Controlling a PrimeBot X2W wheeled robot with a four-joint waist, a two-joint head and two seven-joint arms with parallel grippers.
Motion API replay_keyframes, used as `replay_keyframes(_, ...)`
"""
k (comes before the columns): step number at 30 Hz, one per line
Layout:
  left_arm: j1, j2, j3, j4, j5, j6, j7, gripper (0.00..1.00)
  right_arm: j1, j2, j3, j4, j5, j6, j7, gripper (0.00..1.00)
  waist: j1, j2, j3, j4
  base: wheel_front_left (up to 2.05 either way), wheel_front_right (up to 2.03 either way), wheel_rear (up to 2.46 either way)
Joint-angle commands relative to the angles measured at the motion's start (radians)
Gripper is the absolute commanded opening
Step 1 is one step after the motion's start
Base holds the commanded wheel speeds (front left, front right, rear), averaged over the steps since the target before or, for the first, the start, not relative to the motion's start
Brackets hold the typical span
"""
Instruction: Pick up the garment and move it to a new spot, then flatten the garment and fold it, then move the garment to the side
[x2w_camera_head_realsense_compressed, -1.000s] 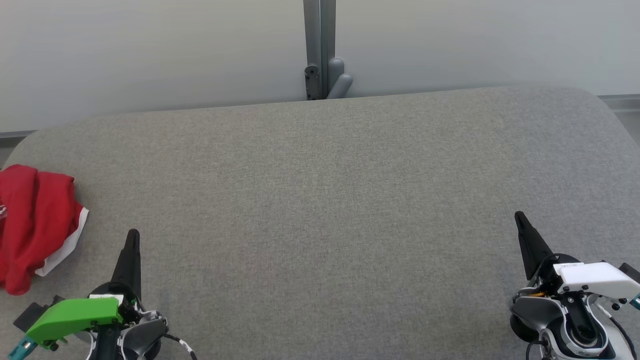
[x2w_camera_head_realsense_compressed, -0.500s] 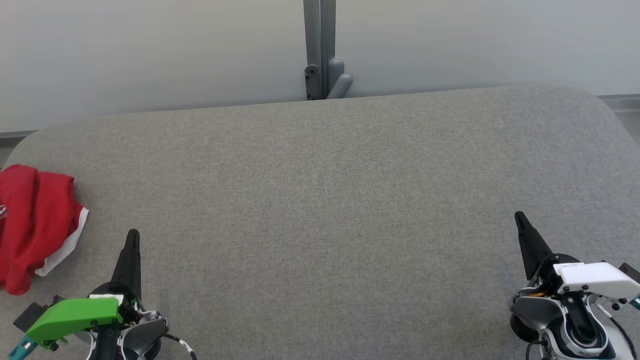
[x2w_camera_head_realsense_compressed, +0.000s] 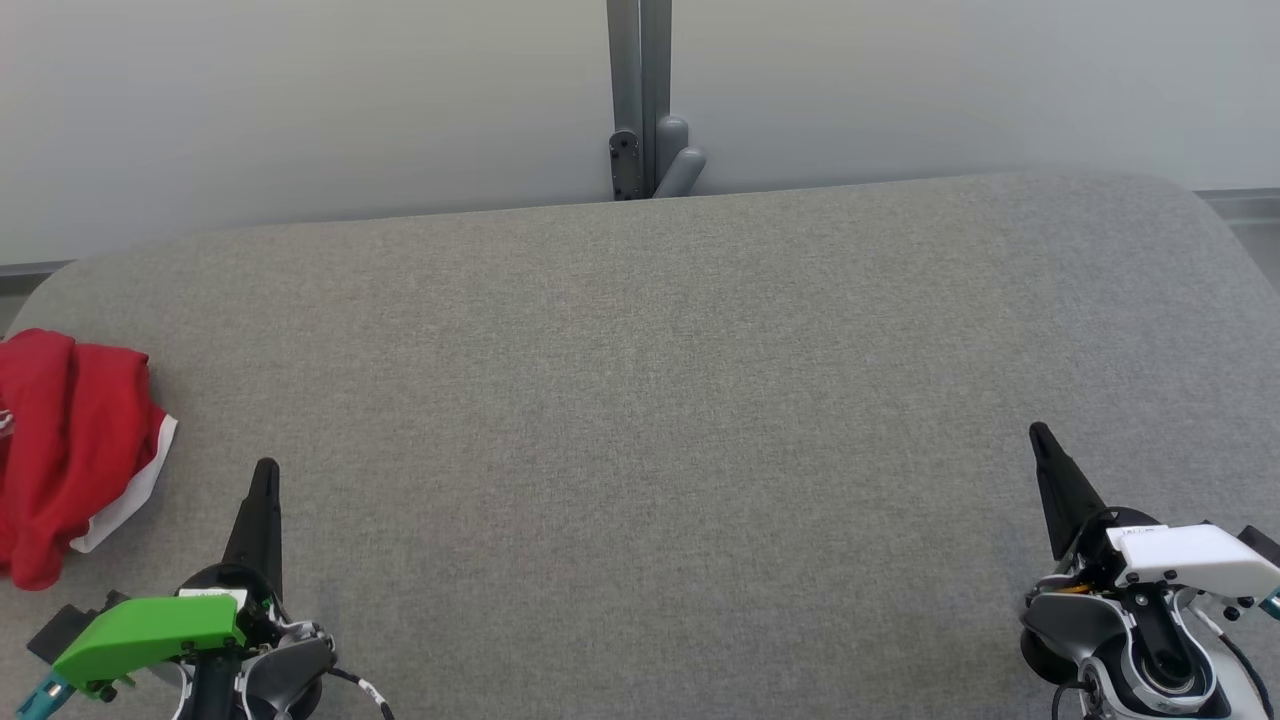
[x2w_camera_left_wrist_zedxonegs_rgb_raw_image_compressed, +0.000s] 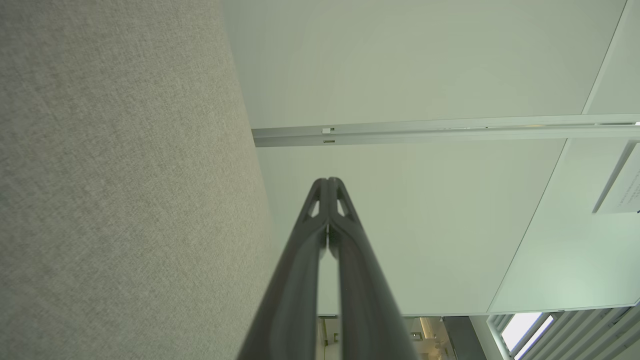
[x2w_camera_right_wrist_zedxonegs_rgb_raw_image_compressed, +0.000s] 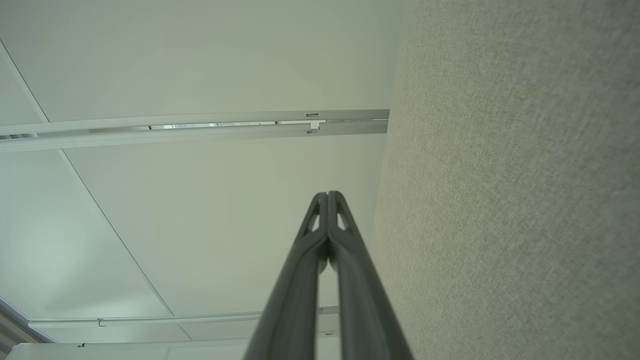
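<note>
The garment (x2w_camera_head_realsense_compressed: 70, 440) lies crumpled at the far left edge of the grey table (x2w_camera_head_realsense_compressed: 640, 400), red with a white strip along its right side. My left gripper (x2w_camera_head_realsense_compressed: 266, 468) rests at the lower left, a little to the right of the garment and apart from it, fingers pressed together with nothing between them. In the left wrist view the left gripper (x2w_camera_left_wrist_zedxonegs_rgb_raw_image_compressed: 328, 180) has its tips touching. My right gripper (x2w_camera_head_realsense_compressed: 1038, 430) sits at the lower right, far from the garment, also shut and empty. The right wrist view has the right gripper (x2w_camera_right_wrist_zedxonegs_rgb_raw_image_compressed: 328, 194) closed tip to tip.
A pale wall stands behind the table, with a grey post (x2w_camera_head_realsense_compressed: 640, 100) and bracket at the middle of the far edge. The table's corners are rounded. Broad bare grey fabric stretches between the two grippers.
</note>
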Motion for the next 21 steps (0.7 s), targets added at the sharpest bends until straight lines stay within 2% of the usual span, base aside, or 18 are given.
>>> replay_keyframes(1, -0.011, 0.006, 0.002, -0.003, -0.003, -0.004, 0.001, 0.00, 0.012, -0.005, -0.002, -0.003, 0.005, 0.000, 0.004, 0.00, 0.0000, 0.0000, 0.000, 0.000, 0.00, 0.00, 0.00)
replay_keyframes(21, -0.011, 0.006, 0.002, -0.003, -0.003, -0.004, 0.001, 0.00, 0.012, -0.005, -0.002, -0.003, 0.005, 0.000, 0.004, 0.00, 0.0000, 0.0000, 0.000, 0.000, 0.00, 0.00, 0.00)
